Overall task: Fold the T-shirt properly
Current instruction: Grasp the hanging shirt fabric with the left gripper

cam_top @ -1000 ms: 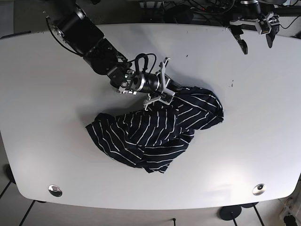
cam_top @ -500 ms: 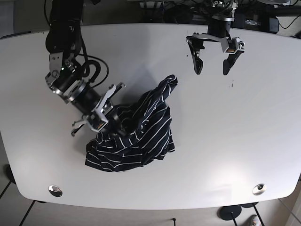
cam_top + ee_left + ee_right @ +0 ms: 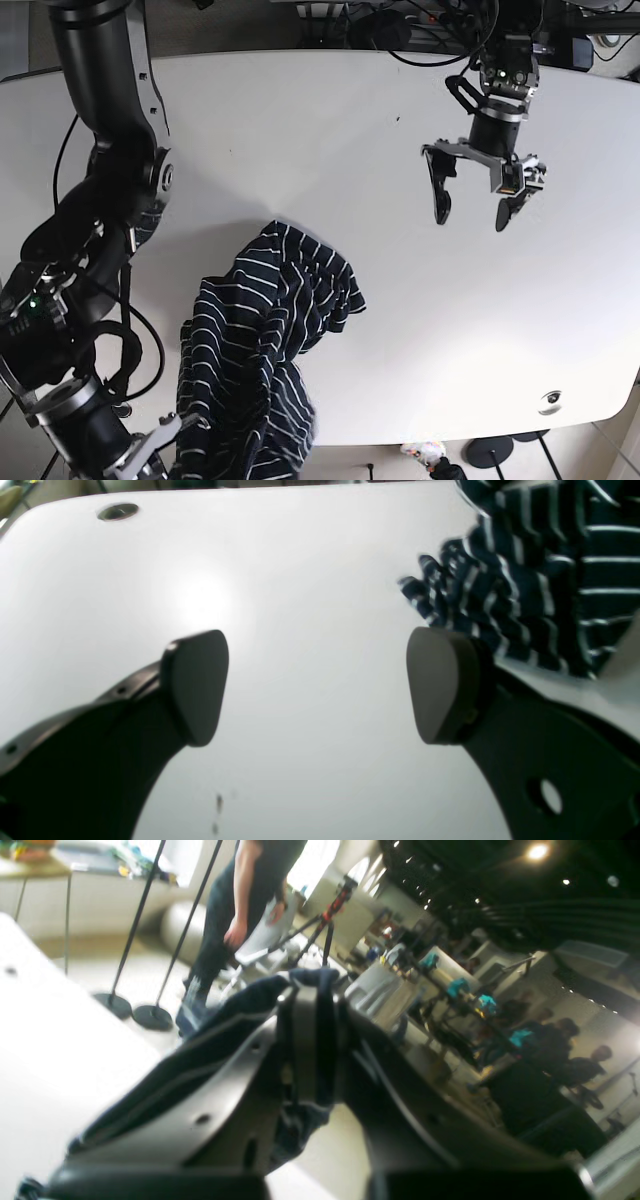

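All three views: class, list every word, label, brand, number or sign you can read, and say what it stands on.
None can be read.
T-shirt: white stripes only, no print.
Table: bare, only small dark specks.
Left gripper and right gripper: no legible markings.
Room behind, right wrist view: too blurred to read.

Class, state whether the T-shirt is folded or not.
Not folded: the T-shirt hangs bunched from the shut right gripper, trailing onto the table.

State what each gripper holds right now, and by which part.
The right gripper is shut on the striped T-shirt, pinching a bunched fold of cloth near its edge; which part cannot be told. The left gripper is open and holds nothing.
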Robot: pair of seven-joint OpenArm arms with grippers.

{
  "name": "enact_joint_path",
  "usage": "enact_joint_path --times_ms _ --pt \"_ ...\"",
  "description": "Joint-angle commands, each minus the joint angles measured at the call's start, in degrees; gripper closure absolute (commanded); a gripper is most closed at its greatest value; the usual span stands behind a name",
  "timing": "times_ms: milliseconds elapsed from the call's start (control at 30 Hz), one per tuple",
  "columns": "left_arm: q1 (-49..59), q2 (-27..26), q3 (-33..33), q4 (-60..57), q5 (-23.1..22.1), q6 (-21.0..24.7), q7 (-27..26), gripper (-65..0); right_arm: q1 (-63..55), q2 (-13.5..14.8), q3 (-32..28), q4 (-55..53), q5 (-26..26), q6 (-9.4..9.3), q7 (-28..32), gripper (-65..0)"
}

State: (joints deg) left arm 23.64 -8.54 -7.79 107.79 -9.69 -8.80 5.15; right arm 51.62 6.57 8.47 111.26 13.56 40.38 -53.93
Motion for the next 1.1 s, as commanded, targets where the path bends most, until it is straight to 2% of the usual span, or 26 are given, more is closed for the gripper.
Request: enact_joint_path --times_ms 33,100,167,433,533,667,833,900,1033,1067,1100 --pt "-4.3 -0.9 -0.1 -0.8 -0.2 0.0 1.4 -52.5 3.5 -0.1 -0.2 -0.9 0.6 -0.38 1.6 -2.1" --pt "-9.7 -0.7 -0.1 -3.9 -0.2 -0.1 3.3 -52.6 4.4 -0.1 -0.2 -1.9 0.6 -0.86 1.6 -2.1" --pt "-16.2 -0.8 1.3 -10.4 -0.2 -0.2 4.0 -52.8 4.6 -0.1 -0.3 -3.2 1.1 -2.53 1.6 -2.1" --pt "-33.0 -2.1 15.9 -32.2 -0.5 -0.5 4.0 -52.9 4.1 0.0 -0.3 -4.8 0.6 -2.62 1.6 -2.1" --pt "-37.3 -1.1 20.6 -38.8 -0.5 -3.7 4.0 -52.6 4.1 0.0 -0.2 -4.8 0.6 -2.62 1.6 -2.1" --pt "-41.8 3.4 20.9 -47.0 -0.5 -4.3 3.4 -51.1 3.9 0.2 -0.2 -4.7 0.5 -2.62 1.6 -2.1" --pt "-47.3 8.2 21.0 -60.1 -0.5 -4.8 -2.5 -51.7 2.8 0.1 -0.2 -4.7 0.5 -2.62 1.6 -2.1" --pt "-50.2 10.2 21.1 -66.9 -0.5 -7.2 -3.3 -51.7 2.8 0.1 -0.2 -4.8 0.5 -2.62 1.6 -2.1" --pt "-51.2 11.7 21.2 -71.3 -0.3 -10.6 -3.3 -50.6 2.8 0.1 -0.1 -4.8 0.5 -2.62 1.6 -2.1" --pt "-51.5 11.7 21.2 -72.0 -0.2 -10.3 -3.3 -45.8 2.8 0.2 0.0 -4.8 0.5 -2.62 1.6 -2.1" --pt "-52.2 11.5 21.1 -73.2 -0.2 -10.2 -3.3 -31.2 2.8 0.3 0.1 -4.7 0.5 -2.62 1.6 -2.1"
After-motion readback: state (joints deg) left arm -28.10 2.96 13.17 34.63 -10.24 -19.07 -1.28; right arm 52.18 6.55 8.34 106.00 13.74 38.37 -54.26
